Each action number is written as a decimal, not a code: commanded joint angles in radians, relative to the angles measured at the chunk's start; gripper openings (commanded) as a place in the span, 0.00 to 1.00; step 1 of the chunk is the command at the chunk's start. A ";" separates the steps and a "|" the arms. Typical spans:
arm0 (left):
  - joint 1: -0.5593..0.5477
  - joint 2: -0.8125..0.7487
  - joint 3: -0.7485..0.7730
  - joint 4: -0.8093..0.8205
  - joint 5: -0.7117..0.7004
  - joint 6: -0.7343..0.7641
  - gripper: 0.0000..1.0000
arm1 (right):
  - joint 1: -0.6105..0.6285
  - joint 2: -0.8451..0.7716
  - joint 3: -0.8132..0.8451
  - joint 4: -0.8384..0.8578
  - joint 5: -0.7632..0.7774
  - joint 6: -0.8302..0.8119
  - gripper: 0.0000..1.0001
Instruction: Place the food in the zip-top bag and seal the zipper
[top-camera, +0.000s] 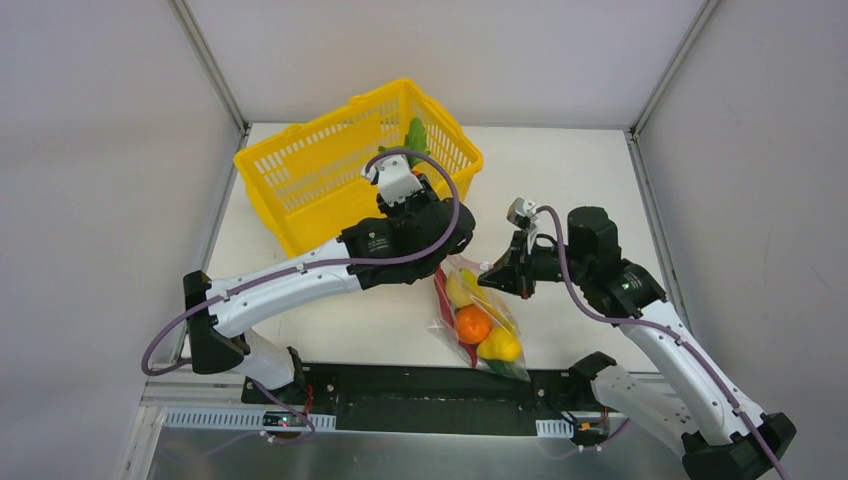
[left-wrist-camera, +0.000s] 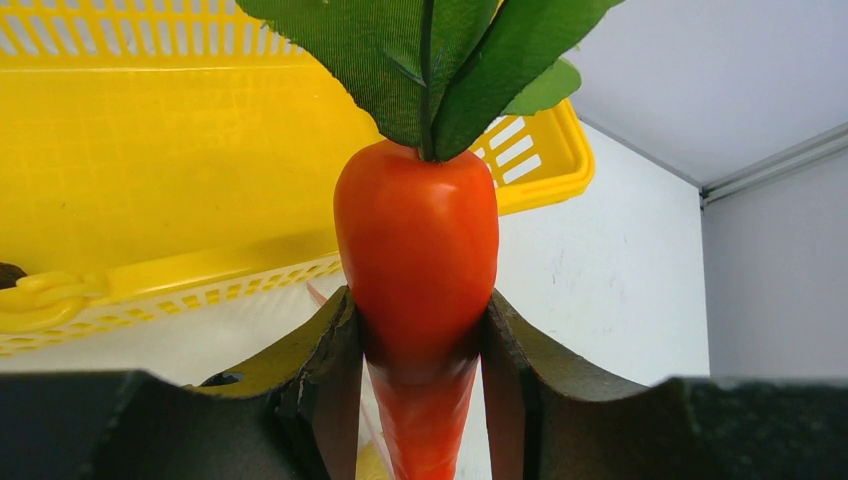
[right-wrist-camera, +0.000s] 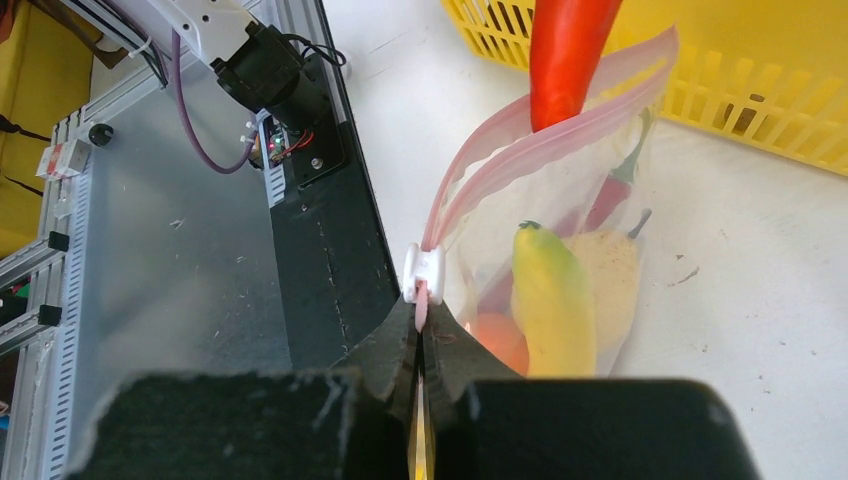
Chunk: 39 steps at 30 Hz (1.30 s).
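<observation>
Left wrist view: left claw (left-wrist-camera: 420, 335) is clamped on a carrot (left-wrist-camera: 415, 235); leaf tops & tip cut off by frame. Right wrist: right claw (right-wrist-camera: 421, 325) pinched tight on zipper (right-wrist-camera: 545, 150) end, by the white slider (right-wrist-camera: 424, 272). Carrot tip is inside the open mouth of the zip-top bag (right-wrist-camera: 600, 320). Bag sits near tabletop (top-camera: 570, 170) front edge, mid. Inside: banana (right-wrist-camera: 545, 300), chili (right-wrist-camera: 610, 195), orange fruit (top-camera: 473, 323); rest hard to make out. Yellow basket (top-camera: 300, 170) is rear left.
</observation>
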<state>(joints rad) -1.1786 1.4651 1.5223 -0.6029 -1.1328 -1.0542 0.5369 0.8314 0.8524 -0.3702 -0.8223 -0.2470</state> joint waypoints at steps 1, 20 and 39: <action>0.002 0.018 0.026 -0.033 -0.005 -0.081 0.17 | 0.008 -0.031 -0.006 0.050 -0.006 0.013 0.00; -0.039 0.022 -0.127 -0.049 0.156 -0.275 0.17 | 0.008 -0.139 -0.105 0.285 0.100 0.153 0.00; -0.131 0.008 -0.207 0.012 0.195 -0.221 0.78 | 0.007 -0.279 -0.266 0.512 0.117 0.240 0.00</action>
<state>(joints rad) -1.3029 1.4925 1.3575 -0.6308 -0.9730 -1.2972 0.5396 0.5854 0.5980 0.0128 -0.6735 -0.0319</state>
